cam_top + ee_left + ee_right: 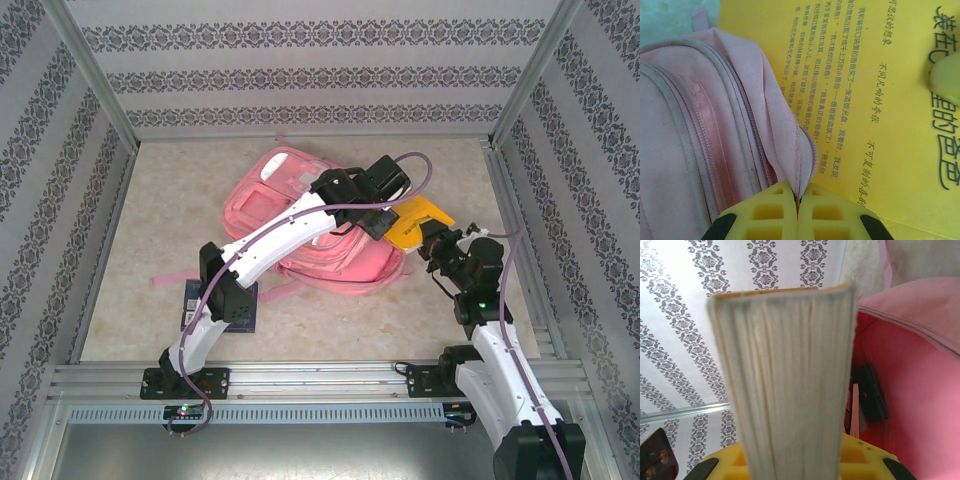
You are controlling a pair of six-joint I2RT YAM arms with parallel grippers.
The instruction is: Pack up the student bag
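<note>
Pink student bag [715, 125] pinched; yellow book [890, 165] gripped.

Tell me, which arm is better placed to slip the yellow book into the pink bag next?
The right arm, probably. The right tool grips the yellow book right beside the student bag's open mouth, while the left tool is shut on the bag's fabric rim, busy holding it.

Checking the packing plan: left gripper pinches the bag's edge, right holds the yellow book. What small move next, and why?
Probably the left gripper should lift the pinched rim of the student bag a little. It is shut on that fabric, and the yellow book in the right gripper sits beside a mouth that looks narrow.
</note>
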